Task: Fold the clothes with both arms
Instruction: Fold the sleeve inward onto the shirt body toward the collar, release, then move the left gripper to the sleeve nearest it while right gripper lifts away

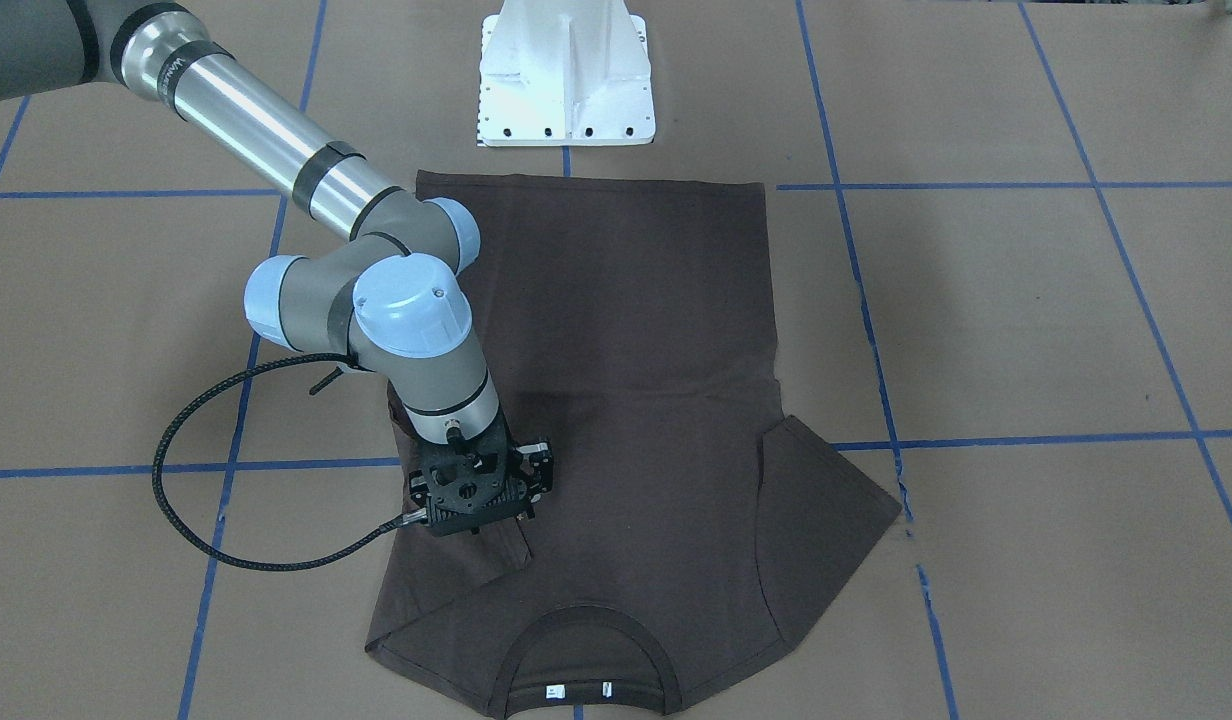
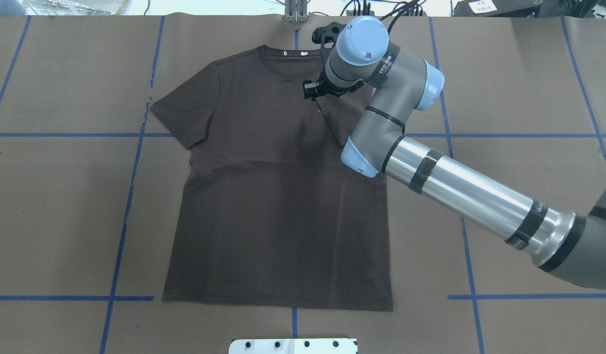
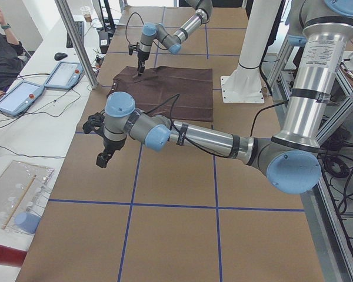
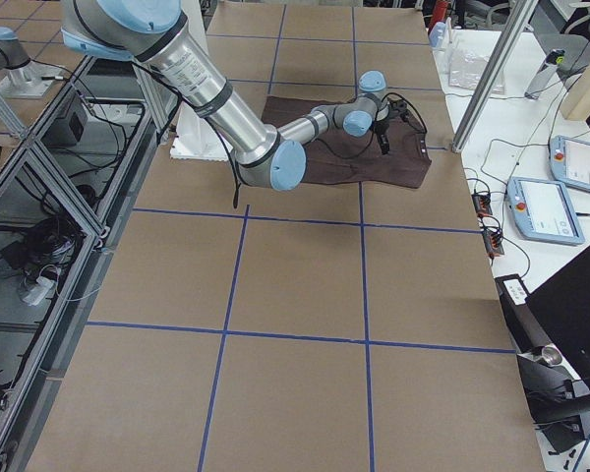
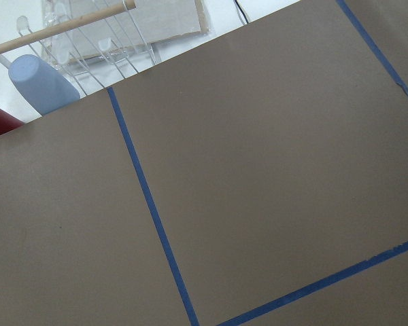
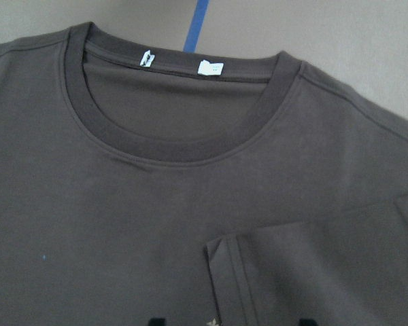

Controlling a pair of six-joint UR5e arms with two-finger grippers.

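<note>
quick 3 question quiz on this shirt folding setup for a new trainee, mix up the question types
1. True or false: the collar of the T-shirt points toward the white pedestal.
2. Which sleeve is folded in over the chest? A) the one on the robot's right B) the one on the robot's left C) both
3. Fill in: the tool above the folded sleeve belongs to the ___ arm.

Key
1. False: the collar is at the edge away from it.
2. A
3. right: the right tool is there; the left tool is over bare table.
</note>
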